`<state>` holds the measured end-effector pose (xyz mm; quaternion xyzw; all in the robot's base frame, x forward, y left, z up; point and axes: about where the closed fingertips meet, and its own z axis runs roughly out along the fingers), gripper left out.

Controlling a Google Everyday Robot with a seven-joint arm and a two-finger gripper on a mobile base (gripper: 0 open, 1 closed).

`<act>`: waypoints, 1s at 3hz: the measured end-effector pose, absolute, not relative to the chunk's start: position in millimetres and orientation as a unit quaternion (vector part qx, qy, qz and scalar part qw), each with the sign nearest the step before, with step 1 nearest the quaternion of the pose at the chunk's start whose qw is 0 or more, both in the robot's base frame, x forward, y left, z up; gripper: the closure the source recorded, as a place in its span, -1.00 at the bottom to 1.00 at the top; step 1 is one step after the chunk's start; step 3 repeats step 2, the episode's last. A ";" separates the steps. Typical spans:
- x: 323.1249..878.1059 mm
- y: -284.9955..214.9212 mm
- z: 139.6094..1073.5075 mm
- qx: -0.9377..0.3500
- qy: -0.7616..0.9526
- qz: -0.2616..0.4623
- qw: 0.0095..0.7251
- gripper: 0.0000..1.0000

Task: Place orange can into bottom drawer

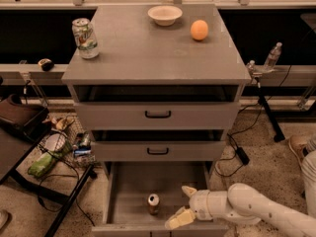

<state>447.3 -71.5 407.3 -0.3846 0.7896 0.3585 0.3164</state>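
The orange can (154, 204) stands upright on the grey floor of the bottom drawer (129, 181), near the drawer's front middle. The drawer is pulled out wide below the two upper drawers with black handles. My gripper (181, 205) is just right of the can, over the drawer's right front part. Its pale fingers (178, 218) are spread apart and hold nothing. There is a small gap between the gripper and the can.
On the cabinet top stand a white-and-green can (85, 38), a white bowl (165, 15) and a round orange fruit (199, 30). A dark stand with clutter (49, 152) is at the left. A cable and power strip (242, 154) lie on the floor at the right.
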 end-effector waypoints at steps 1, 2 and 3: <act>442.0 -86.0 473.6 -0.392 0.801 0.332 0.308 -1.00; 432.9 -88.3 504.5 -0.395 0.830 0.279 0.277 -1.00; 432.9 -88.3 504.5 -0.395 0.830 0.279 0.277 -1.00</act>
